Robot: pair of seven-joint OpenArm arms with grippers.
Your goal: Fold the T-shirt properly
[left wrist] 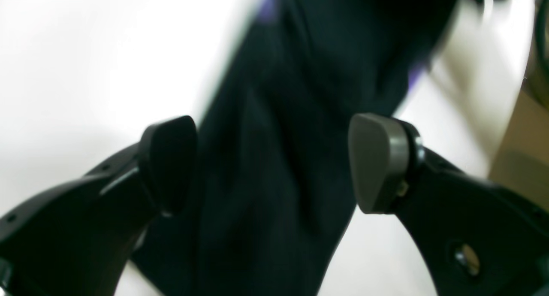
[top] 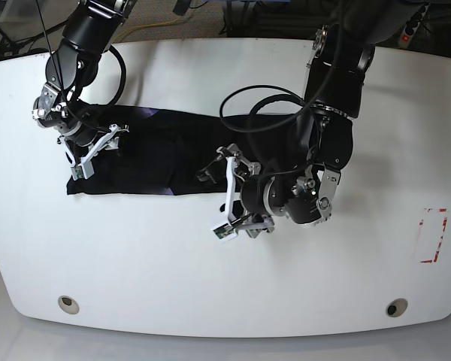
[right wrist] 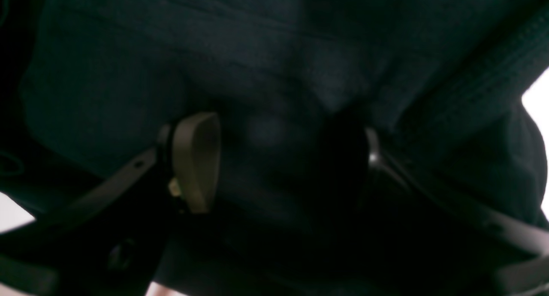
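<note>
The black T-shirt (top: 158,150) lies as a long flat band across the far middle of the white table (top: 210,286). My left gripper (top: 224,195) hovers at the band's front edge near its middle. In the left wrist view this gripper (left wrist: 272,163) is open, its pads wide apart, with black cloth (left wrist: 274,116) blurred beneath and a sliver of purple print (left wrist: 268,4) showing. My right gripper (top: 94,150) is over the shirt's left end. In the right wrist view it (right wrist: 270,158) is pressed close to the dark cloth (right wrist: 257,51), jaws apart, with fabric filling the gap.
A red-outlined rectangle (top: 431,235) is marked on the table at the right. Two round holes (top: 69,304) (top: 395,307) sit near the front edge. Cables loop from both arms above the shirt.
</note>
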